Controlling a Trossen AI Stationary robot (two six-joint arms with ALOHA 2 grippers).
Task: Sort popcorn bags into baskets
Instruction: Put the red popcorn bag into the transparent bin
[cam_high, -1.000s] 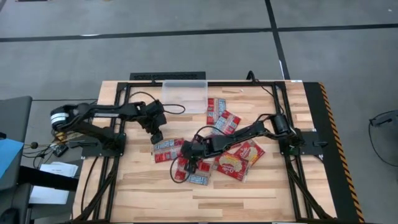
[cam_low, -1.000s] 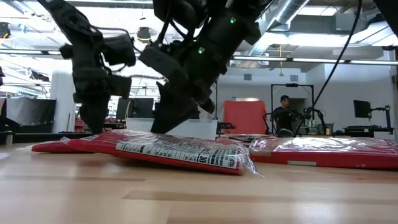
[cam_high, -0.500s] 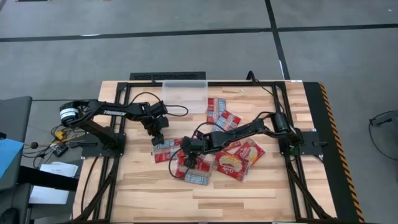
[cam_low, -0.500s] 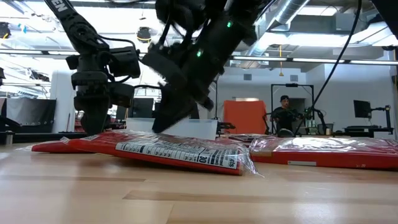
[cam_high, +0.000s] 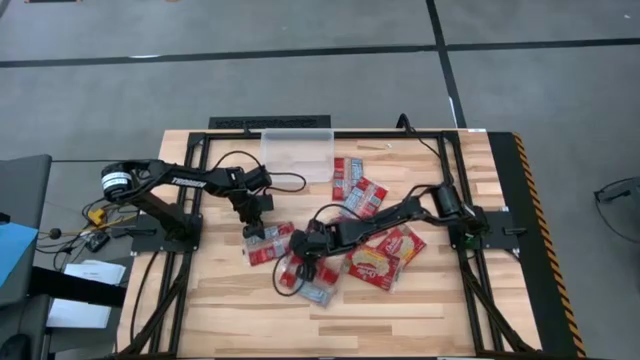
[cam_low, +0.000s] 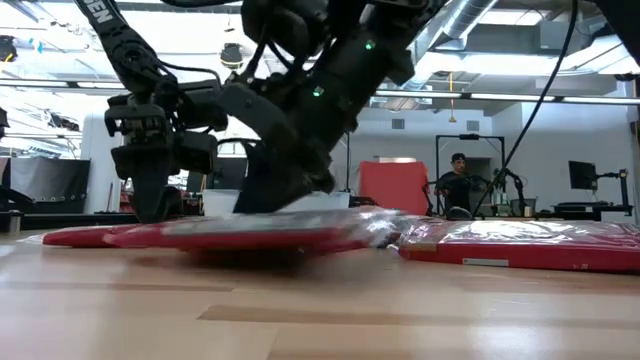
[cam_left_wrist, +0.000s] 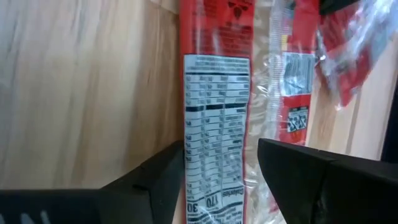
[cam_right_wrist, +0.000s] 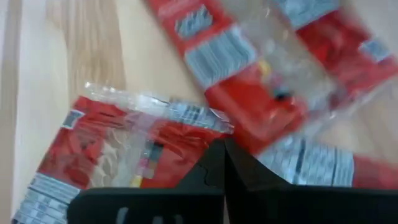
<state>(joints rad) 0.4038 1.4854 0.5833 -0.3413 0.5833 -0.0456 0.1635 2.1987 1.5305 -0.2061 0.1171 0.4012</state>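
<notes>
The left gripper (cam_left_wrist: 217, 180) has its two dark fingers spread apart, one on each side of a narrow flat red popcorn packet with a white nutrition label (cam_left_wrist: 214, 118). The fingers are not yet pressed together on it. In the high view this packet (cam_high: 266, 243) lies at the left edge of the pile, just near of the left gripper (cam_high: 253, 222).

The right gripper (cam_right_wrist: 224, 168) shows its fingertips brought tightly together, with nothing seen between them. It hangs low over the crumpled red packets at the near side of the pile (cam_high: 305, 280), and from above the right gripper (cam_high: 308, 248) sits in the middle of the heap.

To do this step well, the left gripper should probably come down straight, keep the packet centred between the fingers, and pinch it across its narrow width. The film looks slippery, so a shallow grip may slide off.

The clear rectangular plastic tub with low walls (cam_high: 296, 152) stands at the far edge of the wooden table (cam_high: 400, 320), a little to the right of the left arm. More red packets lie right of it (cam_high: 348, 178), and larger squarish packets with a cream-yellow picture (cam_high: 385, 255) lie under the right arm. The right arm is close by, so the lifting path to the tub should likely stay on the left side.
</notes>
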